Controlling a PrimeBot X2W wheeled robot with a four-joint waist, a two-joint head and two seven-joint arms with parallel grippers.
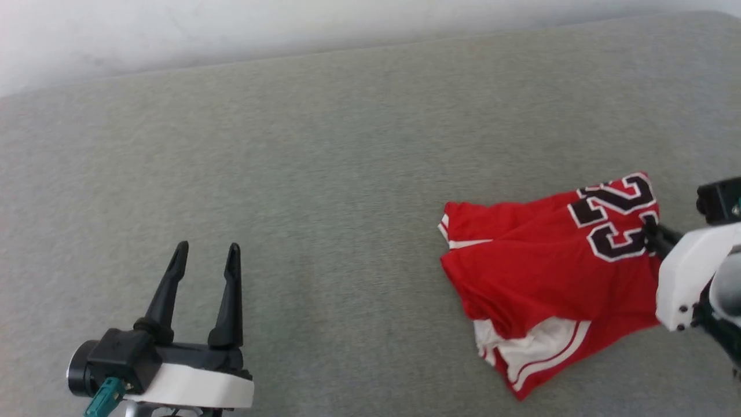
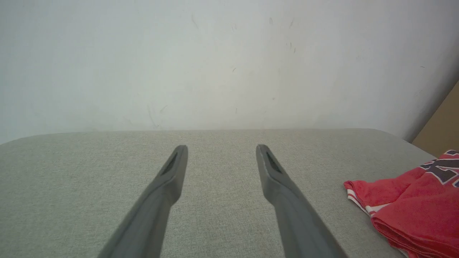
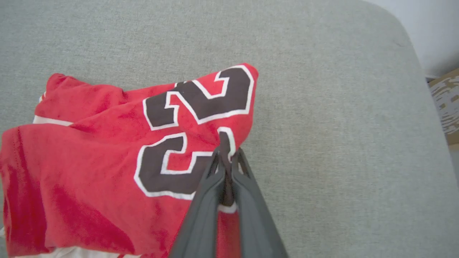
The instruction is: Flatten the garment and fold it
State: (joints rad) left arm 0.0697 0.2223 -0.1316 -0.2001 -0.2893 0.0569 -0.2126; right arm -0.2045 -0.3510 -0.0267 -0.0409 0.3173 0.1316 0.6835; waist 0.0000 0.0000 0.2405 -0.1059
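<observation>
The garment point(image 1: 538, 266) is a red jersey with white trim and black white-outlined numbers, lying crumpled at the right of the grey surface. In the right wrist view my right gripper point(image 3: 226, 156) is shut on a pinch of the garment point(image 3: 89, 154) at its edge beside the numbers. The same gripper point(image 1: 651, 229) reaches in from the right in the head view. My left gripper point(image 1: 205, 255) stands open at the lower left, far from the cloth, with nothing between its fingers. The left wrist view shows the garment point(image 2: 412, 208) at its right edge and the left gripper point(image 2: 220, 150) over bare surface.
A grey fabric surface point(image 1: 324, 174) spreads under everything, with a white wall point(image 1: 173, 29) behind it. Its rounded right corner point(image 3: 401, 32) lies close beyond the garment, and a brown cardboard box point(image 3: 444, 100) shows past it.
</observation>
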